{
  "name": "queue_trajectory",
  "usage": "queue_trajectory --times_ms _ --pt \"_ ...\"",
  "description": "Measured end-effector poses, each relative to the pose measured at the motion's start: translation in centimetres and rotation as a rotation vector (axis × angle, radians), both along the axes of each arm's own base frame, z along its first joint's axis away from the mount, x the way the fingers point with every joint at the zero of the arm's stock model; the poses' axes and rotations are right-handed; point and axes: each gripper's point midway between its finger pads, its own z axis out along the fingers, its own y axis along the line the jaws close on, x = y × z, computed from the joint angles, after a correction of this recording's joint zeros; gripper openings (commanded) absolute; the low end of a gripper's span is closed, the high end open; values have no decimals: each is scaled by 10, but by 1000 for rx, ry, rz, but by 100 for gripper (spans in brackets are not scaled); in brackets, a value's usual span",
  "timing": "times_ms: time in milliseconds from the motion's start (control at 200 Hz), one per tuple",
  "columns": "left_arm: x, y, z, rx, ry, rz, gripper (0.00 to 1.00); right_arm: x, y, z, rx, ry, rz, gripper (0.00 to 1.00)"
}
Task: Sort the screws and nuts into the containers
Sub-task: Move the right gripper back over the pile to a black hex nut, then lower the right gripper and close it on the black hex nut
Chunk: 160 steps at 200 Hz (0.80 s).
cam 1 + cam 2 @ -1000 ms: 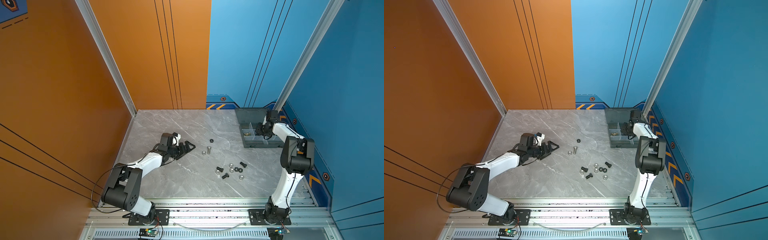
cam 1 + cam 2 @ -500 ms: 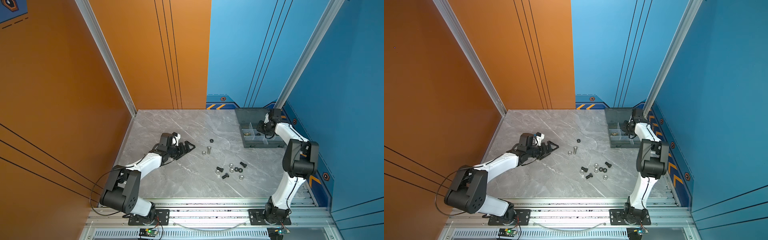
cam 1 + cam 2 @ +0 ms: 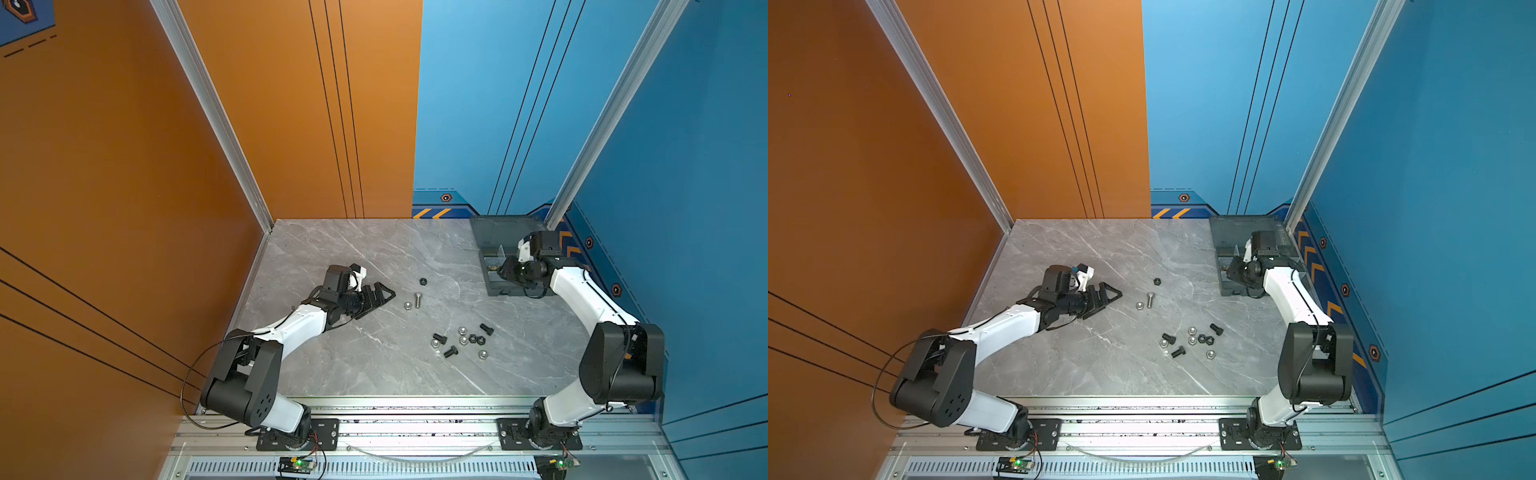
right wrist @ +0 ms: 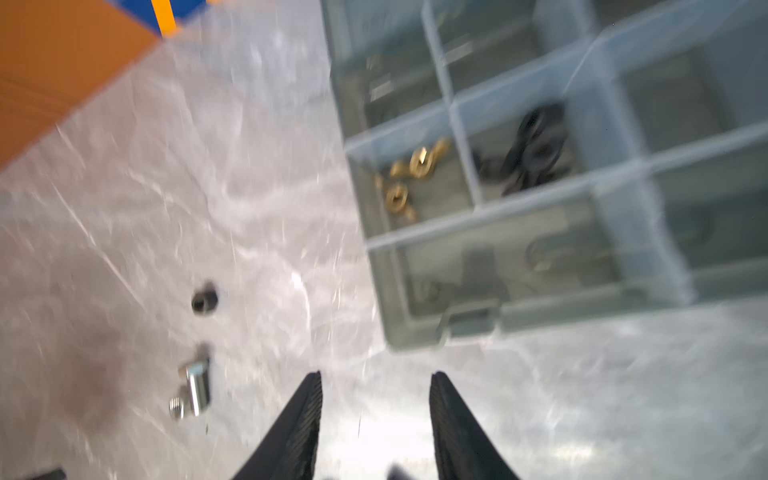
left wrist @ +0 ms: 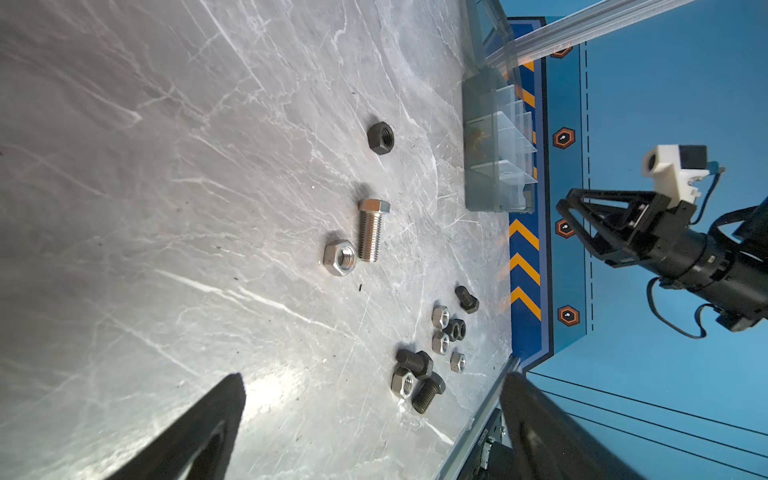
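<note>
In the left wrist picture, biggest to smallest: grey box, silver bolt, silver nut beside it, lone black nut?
Grey box
Silver bolt
Silver nut beside it and lone black nut: look alike, unranked; the silver one is nearer.

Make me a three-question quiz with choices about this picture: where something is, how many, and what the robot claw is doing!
1. Where is the long silver bolt? A in the box. B on the table beside a silver nut. C standing upright alone.
2. How many black bolts lie on the table? A one. B three. C six.
3. The right gripper is: A shut on a bolt. B shut on a nut. C open and empty.
Answers: 1 B, it lies flat next to the nut. 2 B, three stubby ones sit in the cluster. 3 C, its fingers stand apart with only table between.
</note>
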Motion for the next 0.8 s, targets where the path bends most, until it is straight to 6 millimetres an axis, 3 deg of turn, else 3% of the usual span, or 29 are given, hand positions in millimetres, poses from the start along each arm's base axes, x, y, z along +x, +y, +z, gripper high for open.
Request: queue_trajectory --times_ms 215,425,611,801 --pt "-1 0 -7 8 21 -1 98 -49 51 -21 -20 94 148 48" --pt "0 0 -9 10 28 -1 98 -82 71 -37 -33 135 182 49" --pt "4 -3 -10 14 32 -4 98 -97 88 -49 -22 168 184 49" --pt "4 -6 -13 20 44 -8 98 -96 100 -48 -20 149 185 49"
